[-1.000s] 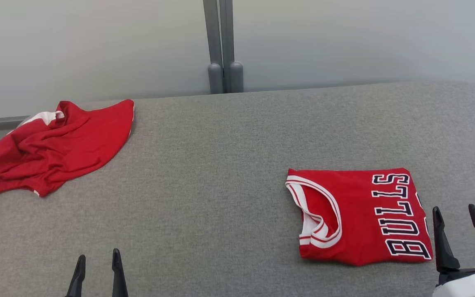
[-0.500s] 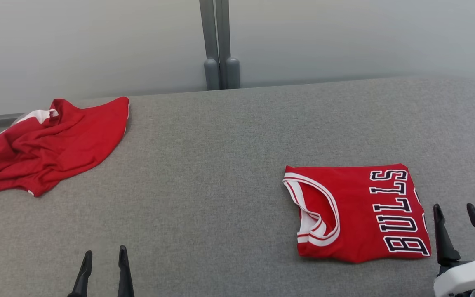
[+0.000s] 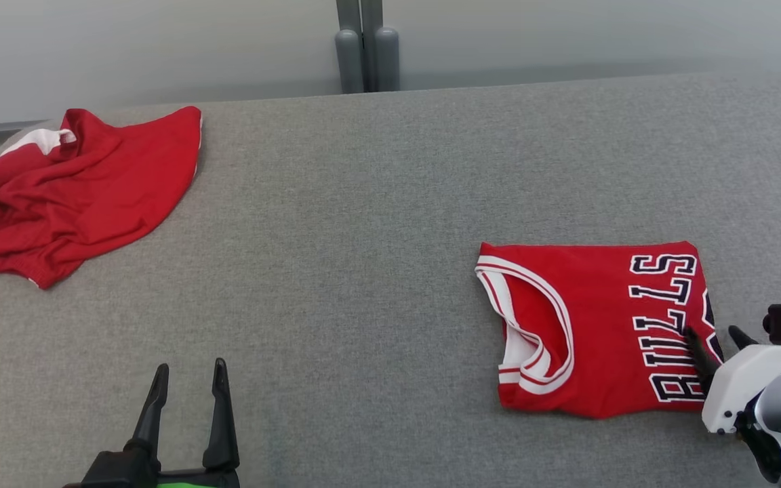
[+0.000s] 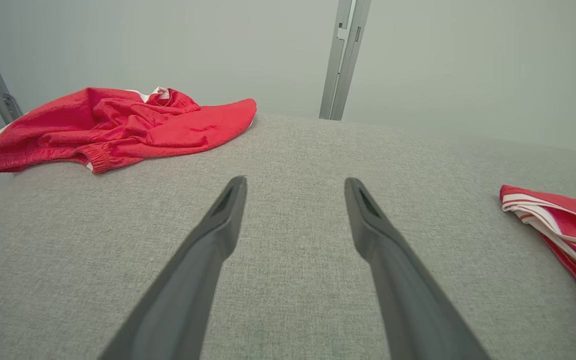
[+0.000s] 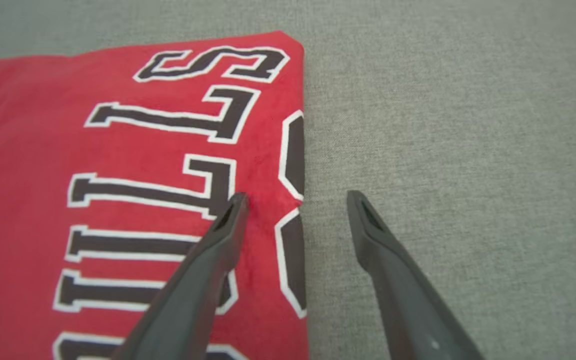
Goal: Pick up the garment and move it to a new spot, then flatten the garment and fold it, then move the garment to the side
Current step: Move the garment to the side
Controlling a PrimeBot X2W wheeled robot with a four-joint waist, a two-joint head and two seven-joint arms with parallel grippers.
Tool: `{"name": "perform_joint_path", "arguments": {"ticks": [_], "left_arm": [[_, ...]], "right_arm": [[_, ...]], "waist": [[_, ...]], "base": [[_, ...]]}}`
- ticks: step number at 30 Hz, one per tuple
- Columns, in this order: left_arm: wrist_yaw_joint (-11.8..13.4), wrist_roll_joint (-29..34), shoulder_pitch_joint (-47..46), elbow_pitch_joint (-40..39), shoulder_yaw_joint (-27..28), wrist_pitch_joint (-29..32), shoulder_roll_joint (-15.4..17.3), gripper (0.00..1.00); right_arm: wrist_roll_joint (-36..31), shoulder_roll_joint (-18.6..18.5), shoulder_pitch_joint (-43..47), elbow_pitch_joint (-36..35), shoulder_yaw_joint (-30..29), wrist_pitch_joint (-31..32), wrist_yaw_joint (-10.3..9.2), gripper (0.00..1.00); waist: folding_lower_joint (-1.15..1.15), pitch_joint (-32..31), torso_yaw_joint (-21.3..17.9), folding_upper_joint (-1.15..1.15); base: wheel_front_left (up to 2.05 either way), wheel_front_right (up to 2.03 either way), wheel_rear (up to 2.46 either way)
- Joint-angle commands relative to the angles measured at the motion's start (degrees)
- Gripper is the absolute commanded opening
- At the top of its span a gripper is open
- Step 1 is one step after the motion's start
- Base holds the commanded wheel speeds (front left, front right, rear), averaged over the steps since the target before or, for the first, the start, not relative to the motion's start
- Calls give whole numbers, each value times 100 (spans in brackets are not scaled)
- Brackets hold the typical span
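Head view: the folded jersey (image 3: 594, 325) is laid flat on the right half of the counter (image 3: 363, 237), seemingly ready to be moved aside; the right claw (image 3: 712, 335) is set at its right edge.

Left wrist view: the left claw (image 4: 293, 185) is held wide open, empty.

Right wrist view: the jersey's edge is straddled by the right claw (image 5: 295, 200), spread wide; nothing is gripped.

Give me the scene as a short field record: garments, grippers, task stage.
grey surface: fabric-covered, holds both garments
folded jersey: red, BULLS lettering, folded flat, robot's right
crumpled garment: red, unfolded, far left
left gripper: jaws open, over bare surface
right gripper: jaws open, straddling the jersey's right edge; contact unclear
stage: fold looks done; move aside likely next
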Motion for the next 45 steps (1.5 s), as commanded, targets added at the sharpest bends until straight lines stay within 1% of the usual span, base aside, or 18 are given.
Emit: {"name": "perform_joint_path", "arguments": {"ticks": [1,4,5,6,7,9,11,15,19,21,27,31,32,33,35,38,42,45], "left_arm": [[28,1,-77,-14,5,0,17,100],[49,0,-92,-32,0,-1,17,100],[57,-2,-104,-39,1,-1,17,100],[61,-3,-115,-45,1,-1,17,100],[70,-4,-134,-60,8,0,17,100],[77,-1,-159,-90,25,0,17,100],[71,7,-223,-153,42,0,17,100],[18,83,-553,-299,-46,0,17,100],[-8,136,-974,-429,-182,-1,17,100],[35,131,-1214,-514,-262,-1,17,100],[76,188,-1568,-667,-464,-1,17,100],[96,231,-1566,-677,-436,0,17,100],[100,249,-1548,-662,-410,-1,17,100],[106,260,-1526,-648,-384,-1,17,100],[130,250,-1477,-629,-321,-1,17,100],[131,185,-1357,-596,-261,-1,17,100],[116,94,-1156,-557,-148,-1,17,100],[103,7,-953,-508,-59,-1,17,100]], "right_arm": [[177,25,-122,99,93,42,-1,100],[608,9,-224,194,365,154,2,100],[780,-45,-266,188,450,162,2,44],[913,-81,-304,165,507,159,1,18],[1102,-152,-367,97,580,161,1,0],[1413,-341,-472,-65,675,164,1,0],[1650,-634,-628,-301,753,192,0,0],[1874,-1453,-1010,-716,741,244,-2,0],[2066,-2103,-1475,-688,498,320,-1,0],[2023,-2469,-1712,-503,286,251,-3,0],[1596,-3102,-2202,459,-129,-9,-2,0],[1287,-3200,-2472,1243,-327,-152,-2,0],[1149,-3168,-2560,1429,-347,-238,-2,45],[1035,-3142,-2641,1573,-373,-312,-3,100],[695,-3101,-2790,1857,-373,-497,-3,100],[259,-2939,-2977,1926,-332,-1006,-2,100],[-57,-2555,-2918,1610,-154,-1568,-2,100],[-190,-2123,-2615,1174,38,-1749,-2,100]], "waist": [[0,101,110,0],[0,146,138,0],[0,166,144,0],[0,185,145,0],[0,219,140,0],[0,288,117,0],[0,457,74,0],[0,1042,25,0],[0,1647,14,0],[0,1937,47,0],[0,2438,133,0],[0,2521,161,0],[0,2509,156,0],[0,2492,149,0],[0,2412,121,0],[0,2151,60,0],[0,1666,-70,0],[0,1164,-159,0]], "base": [[0,0,0],[0,0,0],[0,0,0],[0,0,0],[0,0,0],[0,0,0],[0,0,0],[0,0,0],[0,0,0],[0,0,0],[0,0,0],[0,0,0],[0,0,0],[0,0,0],[0,0,0],[0,0,0],[0,0,0],[0,0,0]]}}
